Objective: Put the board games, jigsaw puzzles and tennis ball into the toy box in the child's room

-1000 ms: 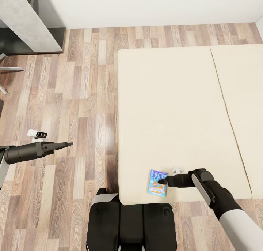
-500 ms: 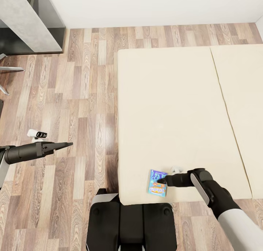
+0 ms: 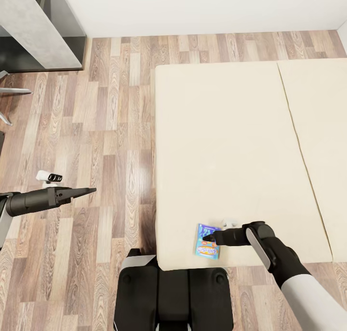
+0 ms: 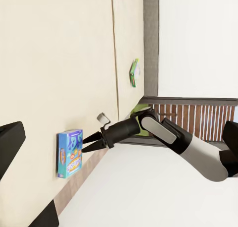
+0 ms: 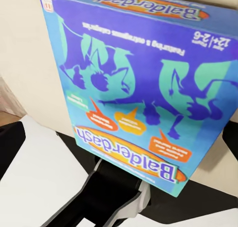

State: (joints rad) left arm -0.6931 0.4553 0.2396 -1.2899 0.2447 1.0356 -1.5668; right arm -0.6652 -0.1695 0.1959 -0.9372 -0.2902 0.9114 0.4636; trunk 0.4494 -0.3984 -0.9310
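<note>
The bright blue board game lies flat on the beige bed, near its front left corner. My right gripper reaches in from the right, its fingertips over the box's right part. In the left wrist view those fingertips stand slightly apart at the blue board game. The right wrist view shows the box close up, printed "Balderdash". A second, green-and-white board game lies farther along the bed. My left gripper hovers over the wood floor, left of the bed, open and holding nothing.
A pale grey cabinet stands at the back left, with thin metal legs beside it. My dark base is against the bed's front edge. Wood-plank floor runs between cabinet and bed.
My right gripper has slid a little to the left, further over the blue board game. The box, the left arm and the view have stayed put.
</note>
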